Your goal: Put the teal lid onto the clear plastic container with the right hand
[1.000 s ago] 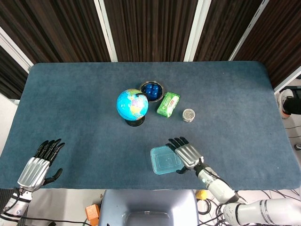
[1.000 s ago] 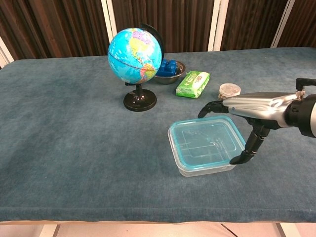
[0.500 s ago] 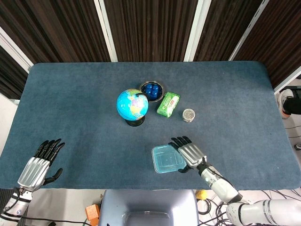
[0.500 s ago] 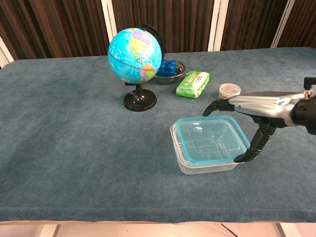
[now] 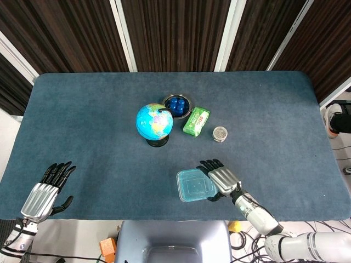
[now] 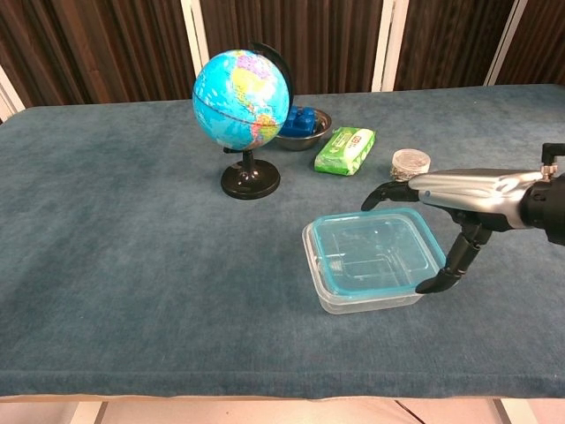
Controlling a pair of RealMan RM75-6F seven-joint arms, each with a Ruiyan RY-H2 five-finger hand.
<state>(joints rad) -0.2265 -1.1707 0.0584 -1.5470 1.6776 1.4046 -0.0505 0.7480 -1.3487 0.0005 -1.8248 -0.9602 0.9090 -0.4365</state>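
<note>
A clear plastic container (image 6: 362, 300) stands on the blue table near its front edge, right of centre. The teal-rimmed lid (image 6: 375, 252) (image 5: 194, 185) lies over it, slightly tilted and skewed, with its right side overhanging the container's wall. My right hand (image 6: 463, 194) (image 5: 222, 179) reaches in from the right and grips the lid's right edge, fingers curled over the far corner and thumb at the near corner. My left hand (image 5: 46, 192) lies open at the table's near left edge, holding nothing, and shows only in the head view.
A globe (image 5: 154, 123) (image 6: 241, 88) on a black stand is behind the container. Beyond it is a metal bowl (image 5: 176, 104) of blue pieces. A green pack (image 5: 196, 121) and a small round tin (image 5: 220, 133) lie to the right.
The right hand shifted the lid right, then brought it back a little left. The left hand has not moved.
</note>
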